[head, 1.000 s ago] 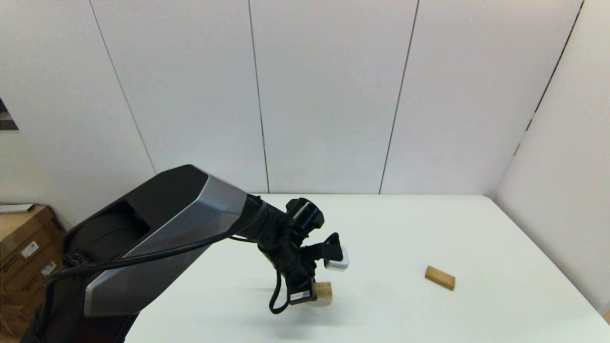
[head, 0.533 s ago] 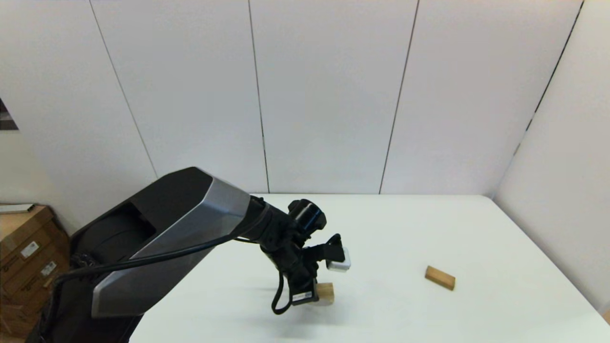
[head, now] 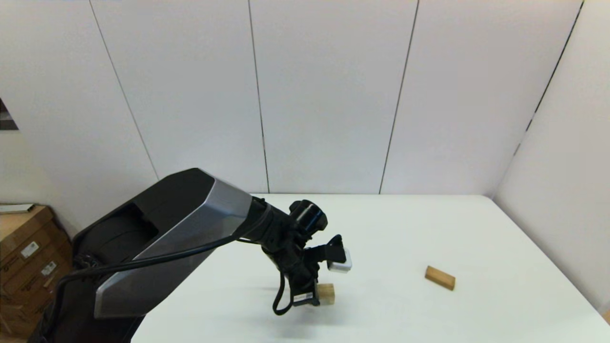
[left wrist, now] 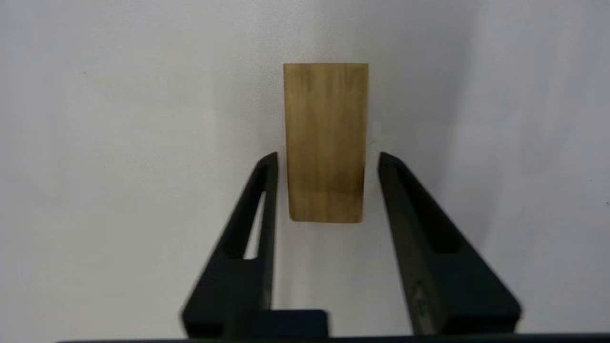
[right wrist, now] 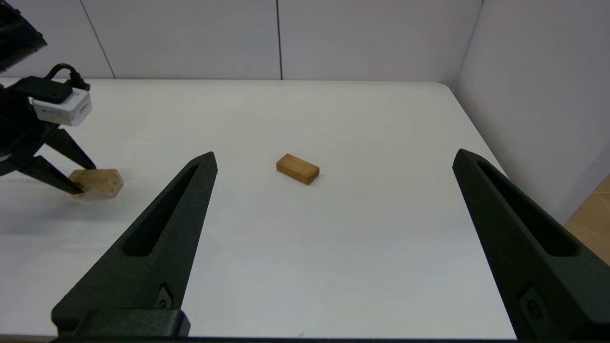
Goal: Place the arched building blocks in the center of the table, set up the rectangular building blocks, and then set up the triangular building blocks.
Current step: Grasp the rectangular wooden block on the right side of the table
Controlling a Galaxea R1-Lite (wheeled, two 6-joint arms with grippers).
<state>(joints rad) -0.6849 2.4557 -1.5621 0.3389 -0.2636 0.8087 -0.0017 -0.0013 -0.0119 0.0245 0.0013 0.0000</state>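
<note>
- Now your left gripper straddles the chunky light-wood arched block; its fingers are spread, with a sliver of gap showing on each side, so nothing is pinched.
- I judge this the moment of seating or releasing that block on the plain white table; whether its underside already rests flat I cannot tell.
- Keep the fingers parallel to the block's long faces, and draw straight back along them so neither tip nudges a corner.
- Your right gripper sits idle with fingers wide apart; the flat tan rectangular slab lies ahead between them, well apart from both tips.
- No triangular wedge is visible.
</note>
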